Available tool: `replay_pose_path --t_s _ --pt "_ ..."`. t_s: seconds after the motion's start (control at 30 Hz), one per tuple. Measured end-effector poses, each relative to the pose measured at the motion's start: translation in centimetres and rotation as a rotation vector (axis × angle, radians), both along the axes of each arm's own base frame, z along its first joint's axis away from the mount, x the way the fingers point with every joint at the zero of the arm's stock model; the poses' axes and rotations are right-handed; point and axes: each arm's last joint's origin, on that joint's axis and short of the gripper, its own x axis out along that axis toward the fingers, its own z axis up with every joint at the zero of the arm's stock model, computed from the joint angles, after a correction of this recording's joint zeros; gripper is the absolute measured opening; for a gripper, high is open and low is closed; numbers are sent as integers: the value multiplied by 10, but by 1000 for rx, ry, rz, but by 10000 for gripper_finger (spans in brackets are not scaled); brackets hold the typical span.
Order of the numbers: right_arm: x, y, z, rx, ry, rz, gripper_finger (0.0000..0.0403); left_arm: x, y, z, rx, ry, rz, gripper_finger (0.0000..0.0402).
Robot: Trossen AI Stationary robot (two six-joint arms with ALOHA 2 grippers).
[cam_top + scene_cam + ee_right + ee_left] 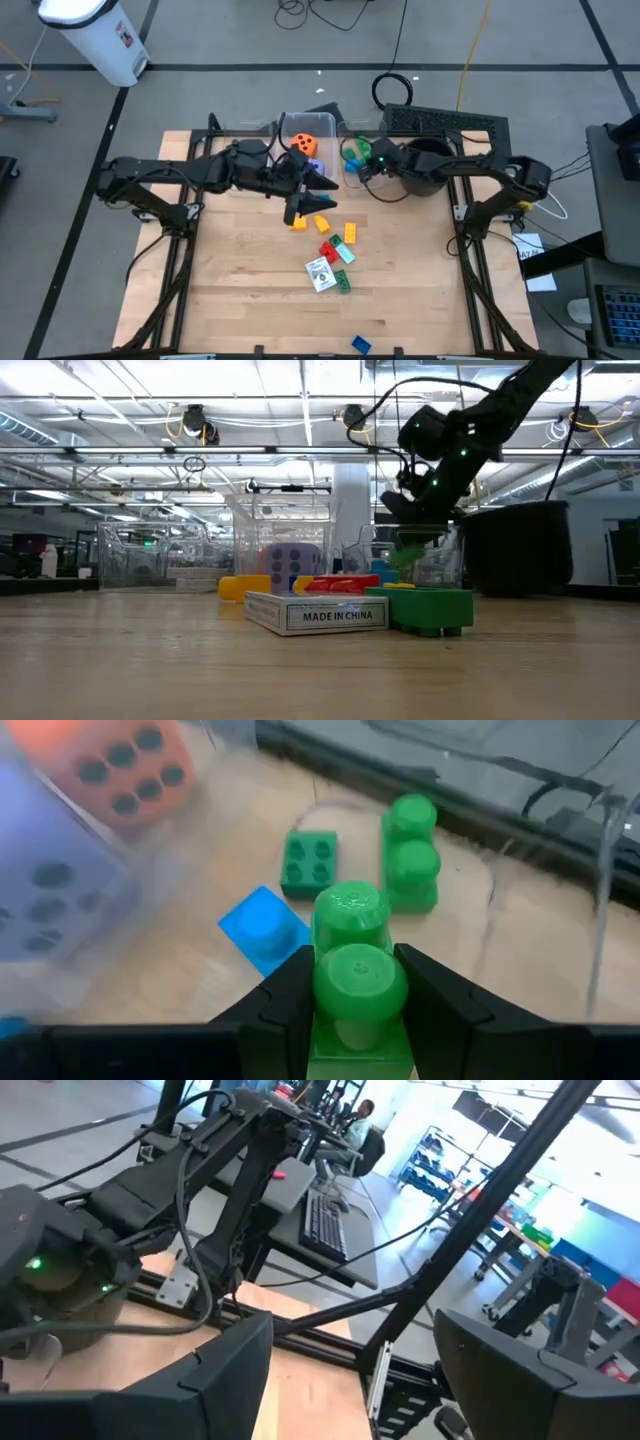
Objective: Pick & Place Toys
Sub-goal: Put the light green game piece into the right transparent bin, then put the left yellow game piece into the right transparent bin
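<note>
My right gripper [360, 1010] is shut on a green two-stud brick [358, 982] over a clear bin [352, 133]. On the bin's floor lie two more green bricks [410, 855] and a blue one [262, 925]. The bin beside it holds an orange die [120, 770] and a purple die [40, 890]. My left gripper [322, 192] hovers open above the table's middle with nothing between its fingers. Yellow [350, 233], red [328, 250] and green bricks [430, 608] and a card box [315, 612] lie loose on the table. My right gripper pinches the green brick by its two long sides [322, 988] between its two fingers [285, 1005]. The fingers slant down from the table's right side and lie along the brick. The brick is lifted clear above the bin's floor, studs up.
A black pot [425, 165] stands right of the bins, under the right arm. A single blue brick [361, 345] lies near the table's front edge. The bin's clear walls [600, 890] rise around the held brick. Bare wood lies left and right of the loose toys.
</note>
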Motion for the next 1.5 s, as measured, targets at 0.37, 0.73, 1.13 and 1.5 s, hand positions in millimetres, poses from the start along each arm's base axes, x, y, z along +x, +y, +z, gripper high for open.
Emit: replay_pose_path --t_s 0.37,0.73,1.13,1.5 --pt "-1 -5 -9 -14 68 -3 111 0 0 0 -6 6 11 256" --pt "-3 -8 -9 -8 70 -16 144 0 1 -1 7 5 34 265" --pt "-6 -6 8 -57 35 15 166 0 0 -1 -3 7 16 249" --pt "-29 11 74 -170 -192 24 179 -1 -1 -4 -67 62 -42 263"
